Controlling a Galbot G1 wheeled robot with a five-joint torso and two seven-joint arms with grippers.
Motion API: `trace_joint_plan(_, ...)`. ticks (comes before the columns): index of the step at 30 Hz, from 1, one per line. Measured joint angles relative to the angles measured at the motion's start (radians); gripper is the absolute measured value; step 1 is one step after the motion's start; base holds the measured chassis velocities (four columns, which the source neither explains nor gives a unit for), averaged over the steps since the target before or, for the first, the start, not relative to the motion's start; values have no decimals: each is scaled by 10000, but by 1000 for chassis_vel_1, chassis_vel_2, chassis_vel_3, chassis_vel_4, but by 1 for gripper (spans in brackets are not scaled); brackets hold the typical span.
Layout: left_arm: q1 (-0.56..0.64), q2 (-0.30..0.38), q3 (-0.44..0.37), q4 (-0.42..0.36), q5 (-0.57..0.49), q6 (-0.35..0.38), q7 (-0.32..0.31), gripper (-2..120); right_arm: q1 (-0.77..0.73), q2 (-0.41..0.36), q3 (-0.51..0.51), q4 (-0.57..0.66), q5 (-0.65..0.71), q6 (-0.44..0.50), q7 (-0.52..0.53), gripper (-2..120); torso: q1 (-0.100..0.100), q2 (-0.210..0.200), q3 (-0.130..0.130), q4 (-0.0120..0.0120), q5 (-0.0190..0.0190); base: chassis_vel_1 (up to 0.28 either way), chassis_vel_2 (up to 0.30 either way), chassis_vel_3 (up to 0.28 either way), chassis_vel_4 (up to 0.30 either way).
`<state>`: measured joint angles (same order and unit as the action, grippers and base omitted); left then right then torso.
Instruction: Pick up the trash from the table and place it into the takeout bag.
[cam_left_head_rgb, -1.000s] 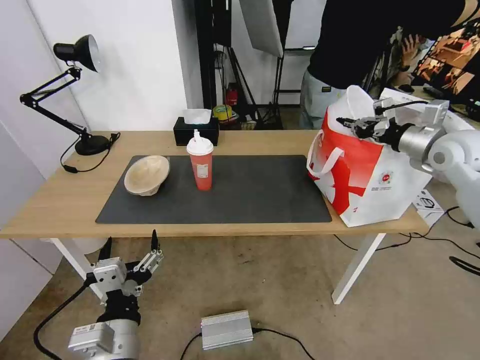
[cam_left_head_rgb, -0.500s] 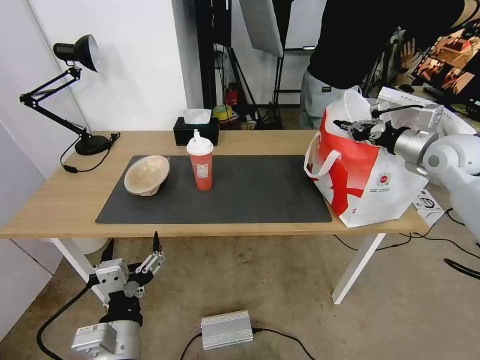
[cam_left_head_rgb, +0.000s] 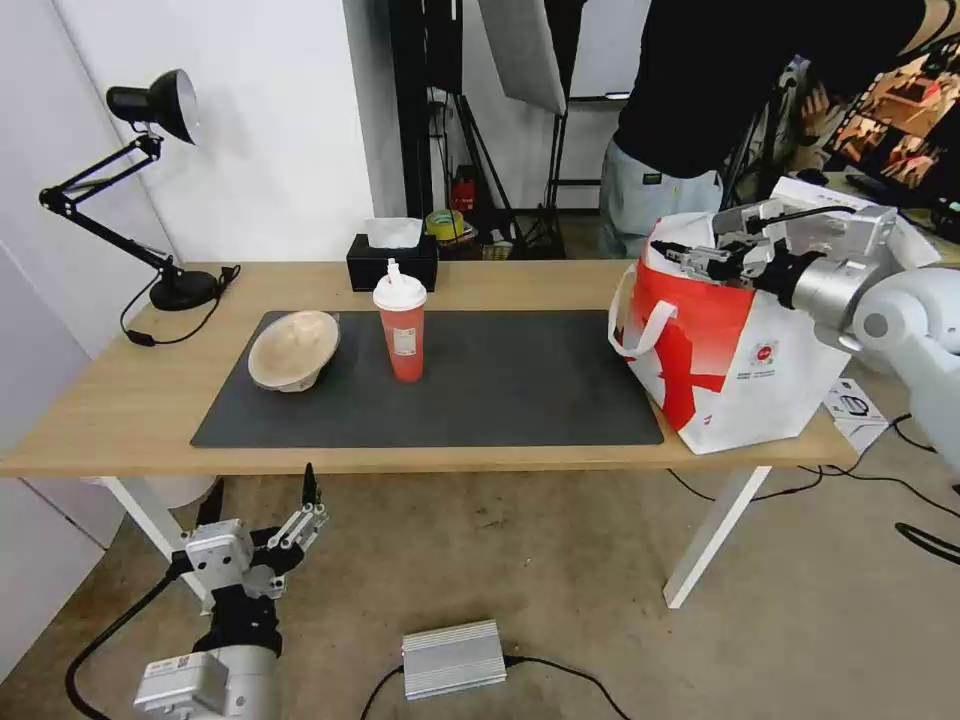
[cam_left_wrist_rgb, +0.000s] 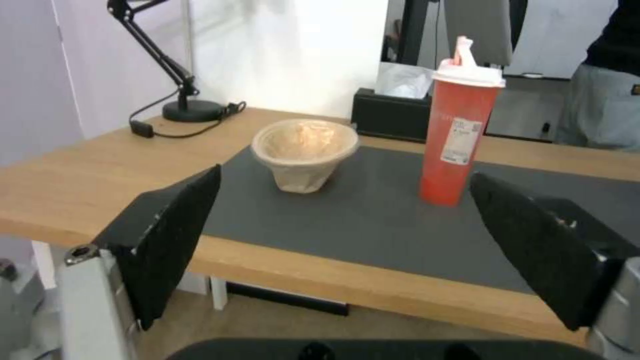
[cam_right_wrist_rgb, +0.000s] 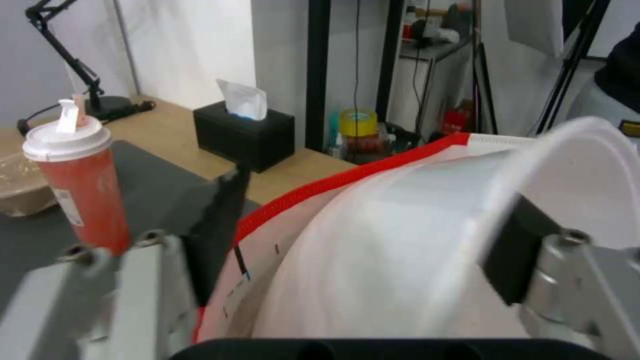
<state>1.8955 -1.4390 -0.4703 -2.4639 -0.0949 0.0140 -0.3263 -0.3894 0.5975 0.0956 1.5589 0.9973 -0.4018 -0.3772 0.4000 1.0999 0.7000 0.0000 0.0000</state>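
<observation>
Trash is in two places. The white bowl (cam_right_wrist_rgb: 427, 240) lies in the mouth of the takeout bag (cam_left_head_rgb: 740, 350), which stands at the right end of the table (cam_left_head_rgb: 120, 400). The right gripper (cam_left_head_rgb: 690, 232) hovers over this opening with its fingers spread wide, one on each side of the bowl, and I judge they do not clamp it.

The red drink cup (cam_left_head_rgb: 402, 330) stands upright on the dark grey mat (cam_left_head_rgb: 500, 390). The beige pulp bowl (cam_left_head_rgb: 293, 348) sits upright near it, to the cup's left. The left gripper (cam_left_head_rgb: 262, 490) waits low, in front of the table edge, with its fingers apart and empty.

The cup looks light, tall and easy to tip, and its thin wall may give under pressure. I would hold it at the middle of the body, below the white lid. The pulp bowl seems light and fairly stiff with a rough surface, so a pinch over its rim should hold well.
</observation>
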Motion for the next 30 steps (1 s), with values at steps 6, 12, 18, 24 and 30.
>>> trace_joint_plan(6,-21,58,-22,-45,-16,-6,-15,100,-3,-193,24,51,-275,-41,36,99,0,0,0,0,0,0,0,0,0)
trace_joint_plan(12,-67,45,8,-43,-19,-9,-17,100,18,-401,21,58,-582,-139,43,100,0,0,-1,-1,0,0,0,0,0)
trace_joint_plan(18,-65,43,-3,-42,-22,-11,-19,100,221,-631,-145,56,-1368,-539,12,100,0,0,0,-1,0,0,0,0,0)
trace_joint_plan(24,-43,29,-1,-55,-19,-12,-22,100,448,-786,-360,232,-2232,-894,4,100,0,0,0,-1,0,0,0,0,0)
trace_joint_plan(30,-25,10,23,-57,-1,-16,-22,100,811,-938,-735,455,-2387,-1410,20,100,0,0,0,0,0,0,0,0,0)
